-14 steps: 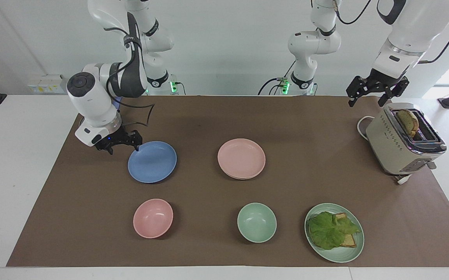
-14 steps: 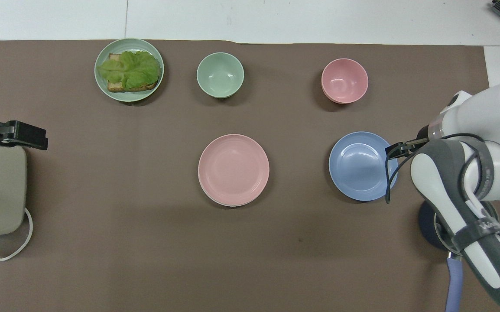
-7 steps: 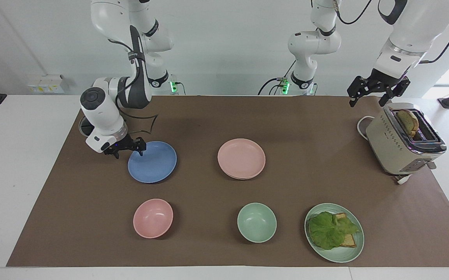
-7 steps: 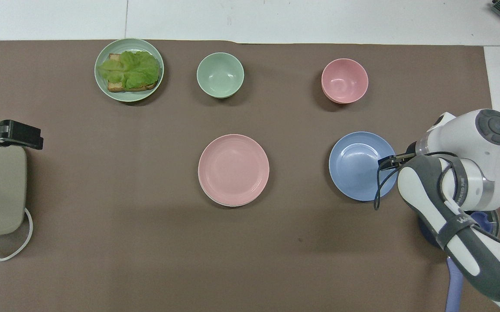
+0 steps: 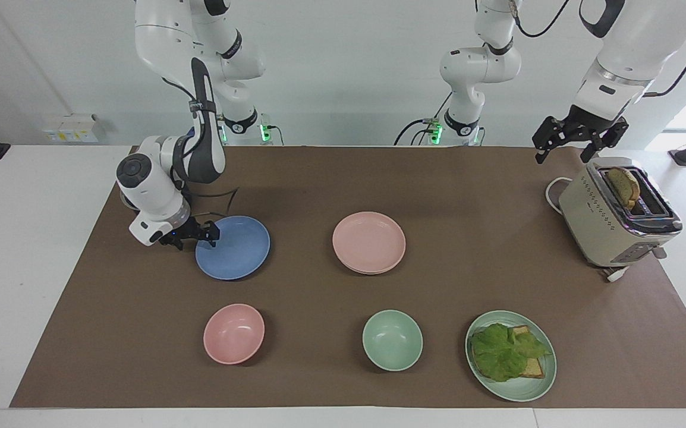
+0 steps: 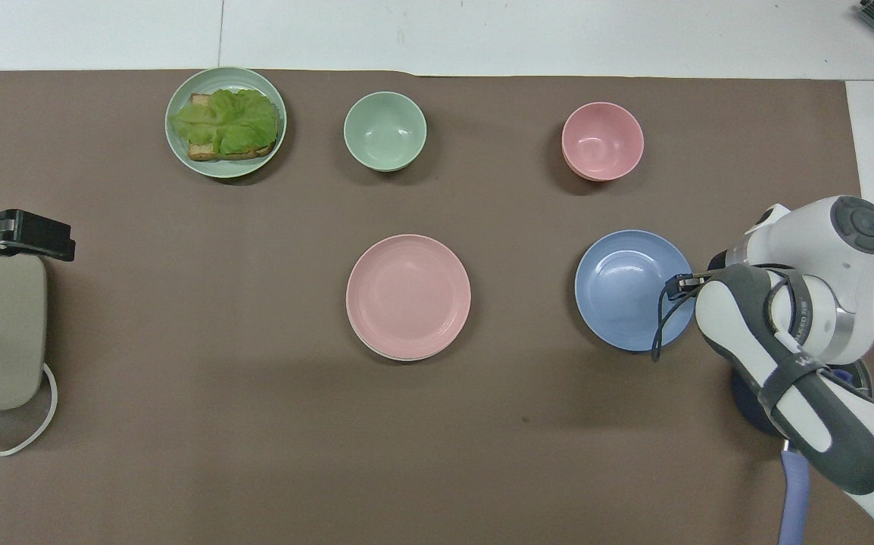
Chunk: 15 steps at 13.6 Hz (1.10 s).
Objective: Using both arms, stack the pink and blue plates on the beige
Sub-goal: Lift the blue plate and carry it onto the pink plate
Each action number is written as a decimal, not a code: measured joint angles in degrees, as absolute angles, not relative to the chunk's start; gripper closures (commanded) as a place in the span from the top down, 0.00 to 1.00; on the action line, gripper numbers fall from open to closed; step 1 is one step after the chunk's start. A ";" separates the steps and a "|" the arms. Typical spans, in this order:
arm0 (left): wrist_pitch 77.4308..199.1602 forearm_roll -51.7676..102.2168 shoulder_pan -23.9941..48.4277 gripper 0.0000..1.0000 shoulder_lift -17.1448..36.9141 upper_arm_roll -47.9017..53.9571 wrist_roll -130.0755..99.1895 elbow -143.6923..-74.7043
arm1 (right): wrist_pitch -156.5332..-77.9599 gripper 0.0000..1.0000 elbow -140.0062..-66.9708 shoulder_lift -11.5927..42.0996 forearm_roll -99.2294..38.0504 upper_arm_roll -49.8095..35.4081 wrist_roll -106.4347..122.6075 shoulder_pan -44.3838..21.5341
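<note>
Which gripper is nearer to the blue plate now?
The right. The right gripper is at the rim of the blue plate; the left gripper hangs over the toaster, at the table's other end.

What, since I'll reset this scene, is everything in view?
blue plate: one, blue, right arm's end
pink plate: one, pink, mid-table, on beige plate
beige plate: one, beige, rim showing beneath
pink bowl: one, pink, farther from robots than blue plate
green bowl: one, green, beside it
green plate: one, green, holds lettuce, bread
toaster: one, beige, left arm's end
right end effector: one, black, at blue plate's rim
left end effector: one, black, open, near toaster
</note>
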<state>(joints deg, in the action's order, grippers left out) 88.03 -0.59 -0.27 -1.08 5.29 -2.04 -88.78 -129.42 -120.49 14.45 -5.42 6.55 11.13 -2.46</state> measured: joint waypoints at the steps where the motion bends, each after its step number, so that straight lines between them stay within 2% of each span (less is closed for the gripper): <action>1: 88.03 -0.59 -0.27 1.00 -1.08 5.29 -2.03 -88.78 | -129.42 0.00 -120.46 14.45 -5.53 6.55 11.13 -2.46; 5: 88.03 -0.59 -0.27 1.00 -1.08 5.29 -2.04 -88.78 | -126.78 0.00 -118.54 14.24 -5.93 6.54 11.13 -2.46; 10: 88.03 -0.59 -0.27 1.00 -1.08 5.29 -2.03 -88.78 | -115.06 0.00 -109.37 11.94 -6.05 5.87 11.49 -3.46; 15: 88.03 -0.59 -0.27 1.00 -1.08 5.28 -2.04 -88.78 | -111.37 0.00 -103.90 9.67 -6.09 -1.27 10.72 -5.10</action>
